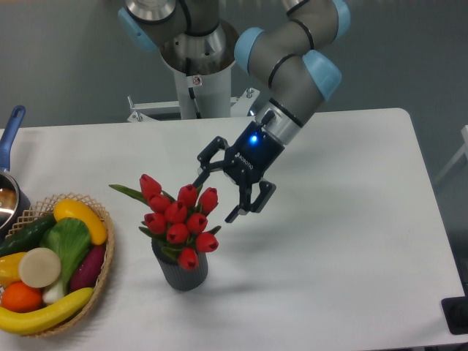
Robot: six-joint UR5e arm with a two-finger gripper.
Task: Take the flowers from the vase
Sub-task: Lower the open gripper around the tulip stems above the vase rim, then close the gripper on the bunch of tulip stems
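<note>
Fruit basket (102,274) beside vase (180,272) — flowers (179,216) upright

Bare white table (329,241) is lying right of the ribbed dark grey vase (180,272); a wicker basket of plastic produce (108,252) is crowding its left.

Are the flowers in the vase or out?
In: the flowers rise from the upright vase; the open end effector sits beside them.

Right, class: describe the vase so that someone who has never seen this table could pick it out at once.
Start at the white table and find the wicker basket of fake fruit at its left edge. Just right of it stands the vase, under the open gripper. It is the only dark grey ribbed cylinder there, and red tulips rise from its mouth.
</note>
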